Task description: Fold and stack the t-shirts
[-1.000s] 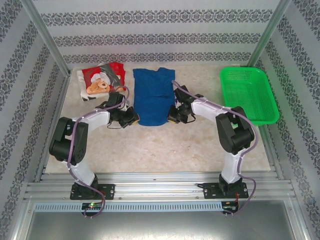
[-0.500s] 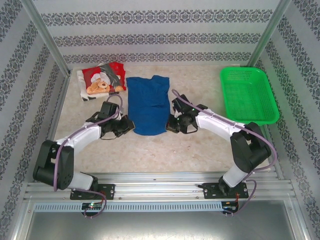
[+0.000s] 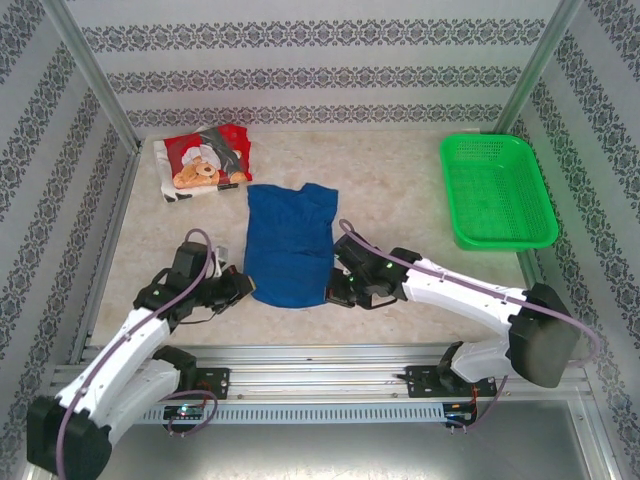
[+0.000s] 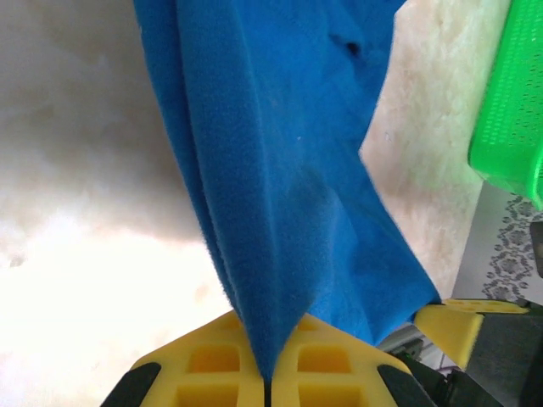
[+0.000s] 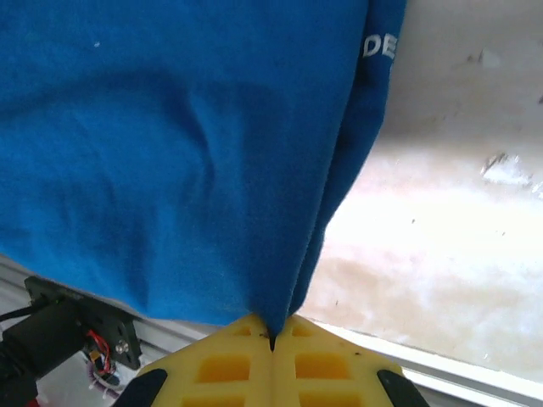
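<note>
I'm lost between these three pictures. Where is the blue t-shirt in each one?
Top external: blue t-shirt lies flat in the centre, towards the near edge.
Left wrist: blue t-shirt runs down the middle into the shut yellow jaws.
Right wrist: blue t-shirt covers the upper left, pinched at the bottom.
Shared landmark: the pale marbled table.

Only readable text: white letters (image 5: 378,46) "DE" on the blue t-shirt (image 5: 187,153), right wrist view, rest of the word cut off at the cloth edge. Print on the red t-shirt (image 3: 205,160): too small to read.
</note>
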